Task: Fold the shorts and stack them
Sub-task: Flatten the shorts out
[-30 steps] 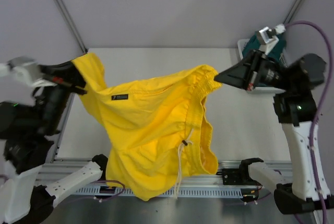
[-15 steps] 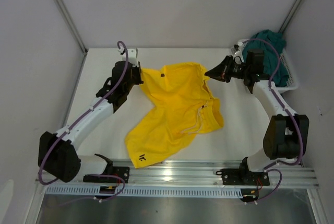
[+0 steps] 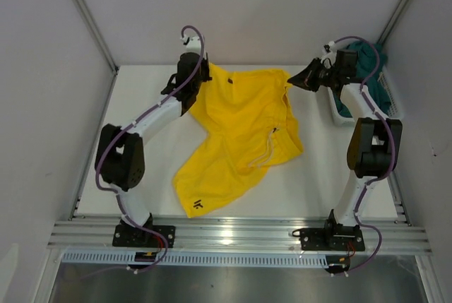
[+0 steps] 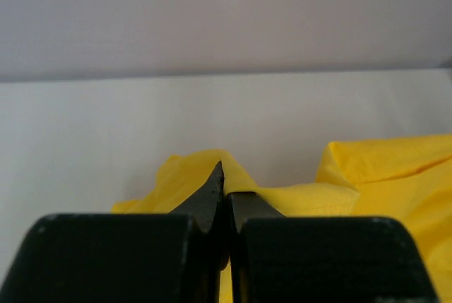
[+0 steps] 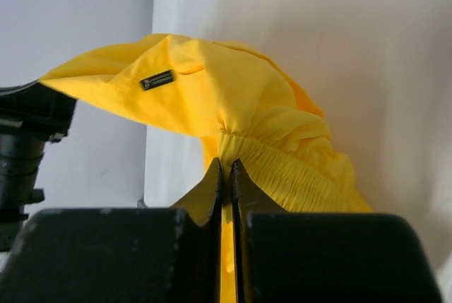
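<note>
Two grips: L pincer (image 3: 206,71), R pincer (image 3: 290,85) pinch waistband of yellow shorts (image 3: 240,123); legs point diag. near-left.

I see the yellow shorts (image 3: 244,126) as soft matt cloth, the waistband gathered and ribbed, on a smooth matt white surface (image 3: 318,176). The near rail (image 3: 233,232) looks like shiny brushed metal. The left gripper (image 4: 224,179) and right gripper (image 5: 226,163) look like matt black plastic.

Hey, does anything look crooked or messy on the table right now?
Yes. The yellow shorts lie skewed: one leg stretches toward the near left, while the other is bunched up beside the loose drawstring.
</note>
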